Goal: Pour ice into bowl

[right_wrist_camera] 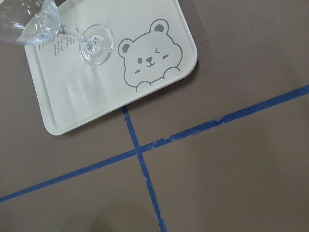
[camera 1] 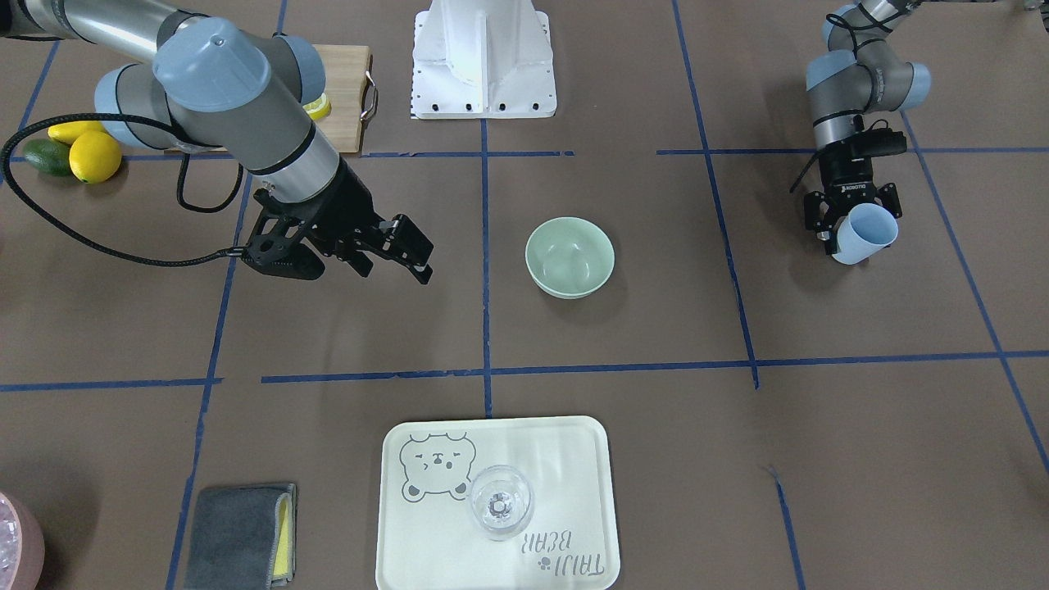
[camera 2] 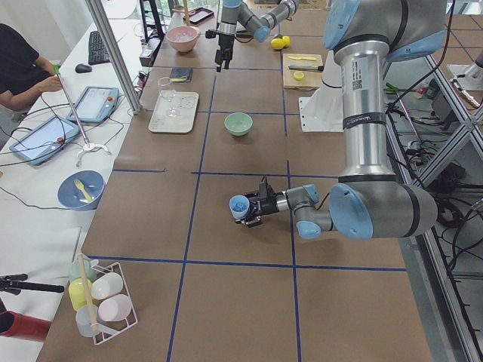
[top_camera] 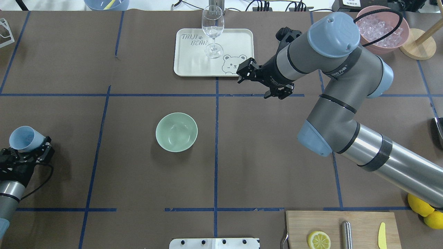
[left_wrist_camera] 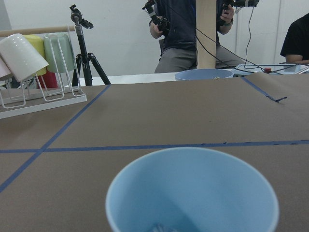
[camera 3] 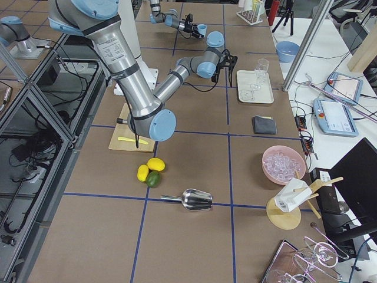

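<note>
Left hand [camera 1: 854, 215] is open around the upright cup [camera 1: 867, 233], well apart from the empty bowl [camera 1: 569, 256]; ice [left_wrist_camera: 158, 227] barely shows at the cup's bottom. Tipping before arriving would spill ice onto the surface [camera 1: 656, 328]. Right hand [top_camera: 243, 72] hangs spread, empty.

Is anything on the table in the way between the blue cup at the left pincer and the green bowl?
Nothing visible does. Between the cup at the left pincer and the bowl lies only bare brown paper with a blue tape line.
</note>
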Robot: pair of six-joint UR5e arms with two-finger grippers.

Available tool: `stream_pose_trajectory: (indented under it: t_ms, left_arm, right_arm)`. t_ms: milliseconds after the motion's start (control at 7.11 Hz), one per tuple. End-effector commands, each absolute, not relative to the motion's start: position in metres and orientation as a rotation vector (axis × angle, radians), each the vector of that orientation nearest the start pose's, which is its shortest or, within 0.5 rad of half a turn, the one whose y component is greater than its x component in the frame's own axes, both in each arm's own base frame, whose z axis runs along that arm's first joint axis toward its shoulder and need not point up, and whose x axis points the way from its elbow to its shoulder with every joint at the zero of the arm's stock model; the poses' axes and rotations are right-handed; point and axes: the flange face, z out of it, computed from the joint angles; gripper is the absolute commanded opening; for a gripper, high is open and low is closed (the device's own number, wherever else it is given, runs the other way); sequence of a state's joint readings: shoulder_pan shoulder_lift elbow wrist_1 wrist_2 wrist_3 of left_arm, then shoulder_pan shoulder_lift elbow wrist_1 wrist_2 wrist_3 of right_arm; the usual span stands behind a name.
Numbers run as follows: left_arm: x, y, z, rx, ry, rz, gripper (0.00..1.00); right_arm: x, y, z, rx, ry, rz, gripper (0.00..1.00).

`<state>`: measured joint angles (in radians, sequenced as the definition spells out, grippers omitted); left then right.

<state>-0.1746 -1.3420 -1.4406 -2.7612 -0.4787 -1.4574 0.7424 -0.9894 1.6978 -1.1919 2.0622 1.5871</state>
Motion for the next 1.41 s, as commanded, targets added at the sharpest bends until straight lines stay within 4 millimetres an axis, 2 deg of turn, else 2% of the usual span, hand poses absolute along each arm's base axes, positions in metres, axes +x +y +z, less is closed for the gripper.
stream_pose_trajectory:
  t_ms: [0,281,422,562,703,843,984,1265]
  left_arm:
    - [0.328,-0.285,0.671,1.123,0.591,-0.507,0.64]
    - [0.319,-0.295,0.665,1.147,0.564,-0.465,0.18]
    - [0.311,-0.306,0.649,1.164,0.617,-0.456,0.0]
    - [0.323,-0.328,0.609,1.236,0.646,-0.352,0.0]
    - [0.36,-0.351,0.548,1.347,0.655,-0.295,0.0]
    - [0.37,-0.351,0.529,1.372,0.649,-0.263,0.0]
    - [0.379,-0.353,0.496,1.414,0.648,-0.233,0.0]
    - [0.396,-0.357,0.43,1.441,0.598,-0.168,0.0]
  right_arm:
    - [-0.425,-0.507,0.216,-0.031,-1.156,0.401,1.0]
    - [-0.425,-0.507,0.216,-0.031,-1.156,0.401,1.0]
    - [-0.425,-0.507,0.216,-0.03,-1.156,0.403,1.0]
    - [-0.425,-0.507,0.216,-0.031,-1.156,0.401,1.0]
    - [-0.423,-0.509,0.216,-0.028,-1.155,0.404,1.0]
    - [-0.414,-0.516,0.217,-0.008,-1.154,0.396,1.0]
    - [-0.402,-0.523,0.224,0.005,-1.149,0.387,1.0]
    - [-0.392,-0.528,0.238,0.02,-1.132,0.382,1.0]
